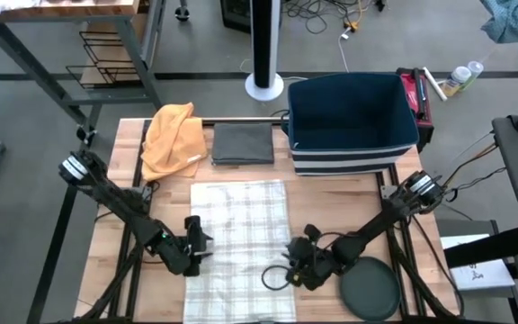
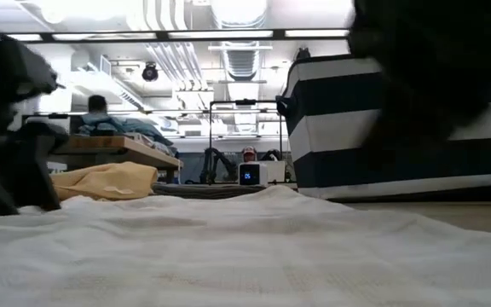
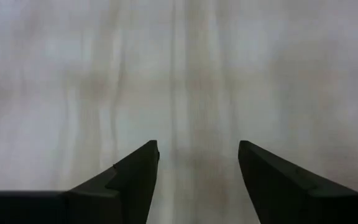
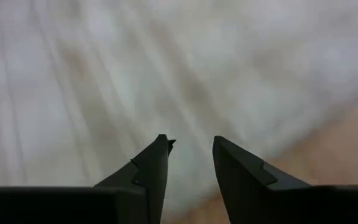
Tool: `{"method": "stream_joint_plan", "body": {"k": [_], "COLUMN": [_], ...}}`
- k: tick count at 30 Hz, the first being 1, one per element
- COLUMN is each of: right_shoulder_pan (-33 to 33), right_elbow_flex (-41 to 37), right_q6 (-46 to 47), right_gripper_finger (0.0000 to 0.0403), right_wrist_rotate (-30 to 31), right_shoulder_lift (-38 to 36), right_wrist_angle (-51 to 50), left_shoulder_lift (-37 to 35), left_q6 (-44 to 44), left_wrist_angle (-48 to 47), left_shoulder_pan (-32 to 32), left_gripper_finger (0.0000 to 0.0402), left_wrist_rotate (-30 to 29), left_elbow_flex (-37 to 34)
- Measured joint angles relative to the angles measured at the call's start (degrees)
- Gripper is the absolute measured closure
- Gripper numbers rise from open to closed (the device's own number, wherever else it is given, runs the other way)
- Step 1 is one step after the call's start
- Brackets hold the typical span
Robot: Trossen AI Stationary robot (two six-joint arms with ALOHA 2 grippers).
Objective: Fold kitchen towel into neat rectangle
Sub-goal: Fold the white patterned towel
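Far edge of the bench is blocked by the striped bin, folded grey cloth and yellow cloth; the near corner seemingly by a dark disc.

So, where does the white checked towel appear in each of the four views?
High view: white checked towel flat at the table's centre, between both pincers.
Low view: it fills the foreground.
Left wrist view: it fills the picture beyond the open left pincer.
Right wrist view: it covers most of the picture; bare wood at one corner.
Shared landmark: striped navy bin, high and low views only.
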Motion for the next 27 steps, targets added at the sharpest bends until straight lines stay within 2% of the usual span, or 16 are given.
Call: {"method": "stream_joint_plan", "body": {"k": [2,6,9,11,13,16,22,27], "right_shoulder_pan": [-1.24,-6.08,-10.21,-12.71,-14.94,-17.48,-17.10,-14.92], "right_elbow_flex": [0.50,-0.45,-3.24,-5.09,-6.74,-7.89,-8.47,-8.99], "right_q6": [-1.27,-0.75,-1.29,-6.43,-11.69,-14.81,-5.21,-2.62], "right_gripper_finger": [0.0281,0.0291,0.0300,0.0307,0.0315,0.0330,0.0367,0.0385], "right_wrist_rotate": [4.60,8.35,14.16,16.22,16.56,16.82,19.48,21.51], "right_shoulder_lift": [0.09,0.17,1.37,3.04,5.39,10.50,16.31,14.41], "right_wrist_angle": [0.02,1.70,9.77,17.28,25.49,31.63,33.34,31.81], "left_shoulder_lift": [-1.96,-2.97,-2.44,-0.79,1.41,5.51,12.29,15.42], "left_q6": [3.74,10.58,11.86,11.46,10.21,7.30,-3.95,-9.85], "left_wrist_angle": [1.49,1.41,3.30,5.17,8.24,8.83,8.43,9.91], "left_shoulder_pan": [0.18,0.70,1.83,2.64,3.15,3.13,3.10,2.64], "left_gripper_finger": [0.0183,0.0182,0.0189,0.0194,0.0199,0.0206,0.0214,0.0212], "left_wrist_rotate": [-3.57,-9.79,-12.27,-12.38,-12.59,-12.59,-13.12,-15.04], "left_elbow_flex": [1.56,3.51,4.28,3.86,2.90,1.87,-0.07,-1.70]}}
